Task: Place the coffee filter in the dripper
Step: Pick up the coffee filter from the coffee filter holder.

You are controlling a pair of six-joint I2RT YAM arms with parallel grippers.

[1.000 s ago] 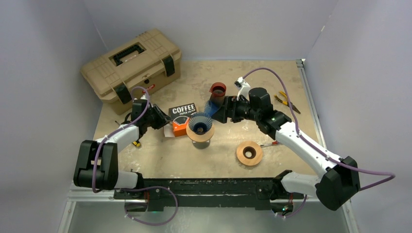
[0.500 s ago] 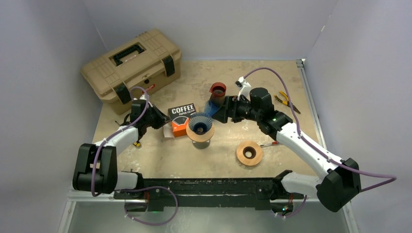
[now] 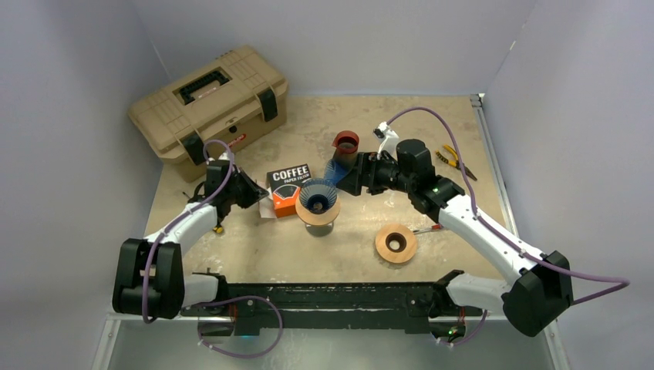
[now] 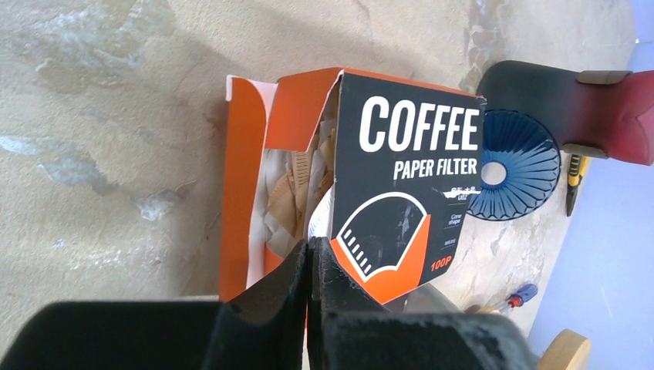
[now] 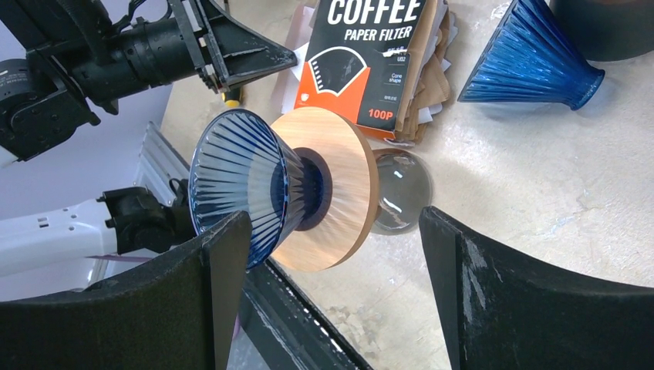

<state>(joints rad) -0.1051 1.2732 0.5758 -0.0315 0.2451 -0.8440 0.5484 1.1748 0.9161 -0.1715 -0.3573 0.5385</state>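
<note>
The blue ribbed dripper (image 3: 318,196) sits in a wooden collar (image 5: 339,193) on a glass carafe (image 5: 401,193); it also shows in the right wrist view (image 5: 239,181). The black and orange coffee filter box (image 3: 291,183) lies just left of it, its side open, with brown and white filters (image 4: 297,185) showing inside. My left gripper (image 4: 310,245) is shut at that opening, pinching a thin white filter edge (image 4: 322,212). My right gripper (image 5: 332,223) is open and empty, just right of the dripper (image 3: 345,183).
A second blue dripper (image 3: 335,168) lies by a red cup (image 3: 345,142) behind the carafe. A wooden ring (image 3: 396,243) and a screwdriver (image 3: 428,228) lie front right. A tan toolbox (image 3: 208,100) stands back left. Pliers (image 3: 455,162) lie at the right.
My left arm has closed its gripper at the opening of the box. The right arm and the box have not moved.
</note>
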